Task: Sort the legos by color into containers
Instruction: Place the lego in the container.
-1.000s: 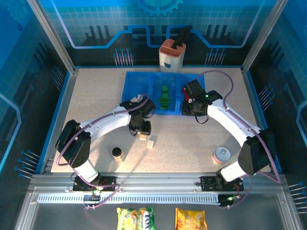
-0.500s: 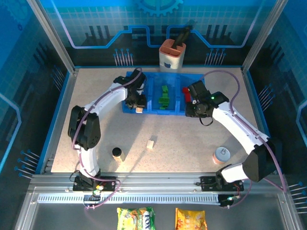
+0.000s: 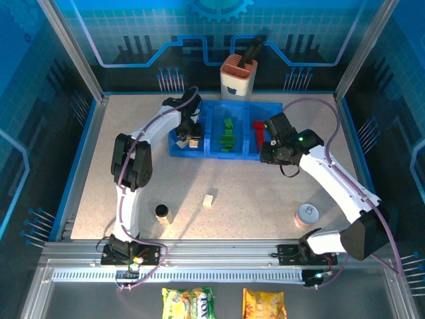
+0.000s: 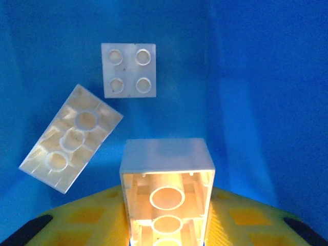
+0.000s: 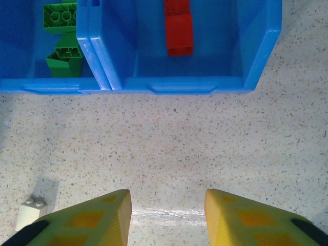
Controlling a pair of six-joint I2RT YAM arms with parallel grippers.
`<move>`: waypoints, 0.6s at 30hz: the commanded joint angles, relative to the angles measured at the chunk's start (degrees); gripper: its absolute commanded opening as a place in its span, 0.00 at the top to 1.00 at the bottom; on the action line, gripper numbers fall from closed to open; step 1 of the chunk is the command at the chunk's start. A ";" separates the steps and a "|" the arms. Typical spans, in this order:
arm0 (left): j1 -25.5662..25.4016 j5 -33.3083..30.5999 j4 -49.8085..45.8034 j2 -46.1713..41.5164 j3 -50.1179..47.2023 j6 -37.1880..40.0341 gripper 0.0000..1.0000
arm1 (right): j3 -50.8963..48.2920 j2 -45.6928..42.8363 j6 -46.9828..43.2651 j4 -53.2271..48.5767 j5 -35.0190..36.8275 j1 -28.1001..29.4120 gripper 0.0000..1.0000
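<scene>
Lettering on the two snack packets (image 3: 189, 302), well in front of the blue tray (image 3: 229, 155), is mostly too small to read. Over the tray's left compartment the left gripper (image 4: 166, 218) clamps one cream brick (image 4: 166, 159) above two loose cream bricks (image 4: 128, 69). The right gripper (image 5: 166, 215), fingers apart and empty, hangs before the tray. A fourth cream brick (image 3: 210, 199) lies near the tray's front.

Overhead camera looks down from behind; 2 wrist cameras face the shared blue tray (image 3: 219, 155), left apparently much nearer.
</scene>
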 commanded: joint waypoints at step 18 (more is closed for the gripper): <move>0.27 0.42 -1.38 -2.86 1.03 0.10 0.57 | -0.43 -1.74 1.84 -1.90 2.09 2.43 0.57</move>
